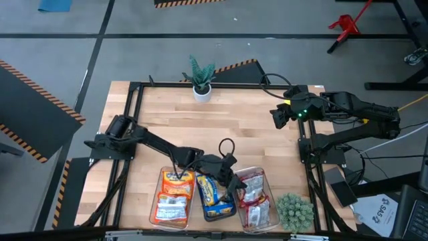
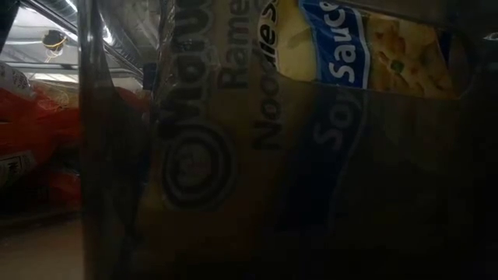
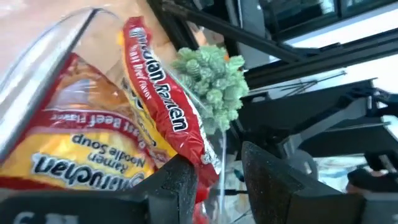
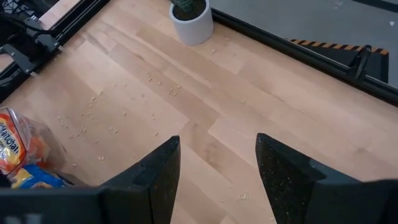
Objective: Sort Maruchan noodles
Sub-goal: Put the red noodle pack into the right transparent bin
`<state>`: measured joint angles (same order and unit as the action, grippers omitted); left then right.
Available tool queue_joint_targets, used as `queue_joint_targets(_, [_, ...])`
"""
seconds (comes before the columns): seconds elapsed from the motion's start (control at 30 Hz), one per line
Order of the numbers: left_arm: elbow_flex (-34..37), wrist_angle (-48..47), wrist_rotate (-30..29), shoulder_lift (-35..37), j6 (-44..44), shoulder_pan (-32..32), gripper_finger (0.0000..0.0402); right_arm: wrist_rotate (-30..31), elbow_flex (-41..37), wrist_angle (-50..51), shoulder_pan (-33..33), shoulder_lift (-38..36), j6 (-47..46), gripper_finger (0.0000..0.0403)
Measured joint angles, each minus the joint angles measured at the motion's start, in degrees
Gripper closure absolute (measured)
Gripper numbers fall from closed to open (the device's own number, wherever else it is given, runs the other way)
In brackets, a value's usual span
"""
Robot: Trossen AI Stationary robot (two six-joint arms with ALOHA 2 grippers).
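Two clear bins and, between them, a dark one stand along the table's near edge. The left bin point(image 1: 155, 207) holds orange packets point(image 1: 174, 197), the middle one blue-and-yellow packets point(image 1: 212, 194), the right one red-and-silver packets point(image 1: 253, 199). My left gripper point(image 1: 231, 177) is low over the line between the middle and right bins, open. In its wrist view a red-edged packet point(image 3: 158, 93) stands on edge in the right bin, its end reaching down between my fingers point(image 3: 221, 180). My right gripper point(image 1: 277, 118) waits open and empty above the table's far right point(image 4: 217, 168). My left gripper has the red-edged packet's end point(image 3: 204, 163) beside the inner side of one finger point(image 3: 180, 186); I cannot tell whether they touch. The other finger point(image 3: 267, 180) stands apart from it. The packet leans on the packets in the bin.
A potted plant in a white pot point(image 1: 200, 84) stands at the far edge. A green bushy plant point(image 1: 294, 211) stands at the near right corner, just beyond the right bin. The low view is filled by a blue-and-yellow packet point(image 2: 327, 54) behind a bin wall. Bare wood point(image 1: 227, 120) lies mid-table.
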<state>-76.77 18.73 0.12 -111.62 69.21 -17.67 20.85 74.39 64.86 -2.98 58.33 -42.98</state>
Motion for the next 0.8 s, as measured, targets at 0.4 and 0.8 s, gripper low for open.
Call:
queue_joint_targets(0.4, [0.0,-9.6,0.7,4.7,-5.9,1.9,0.0285,1.6,0.0,-0.2,0.0,0.0,1.6,0.021])
queue_joint_targets(0.8, [0.0,-19.2,4.1,5.9,-8.0,3.3,0.0285,2.2,0.0,-0.3,0.0,0.0,3.0,0.021])
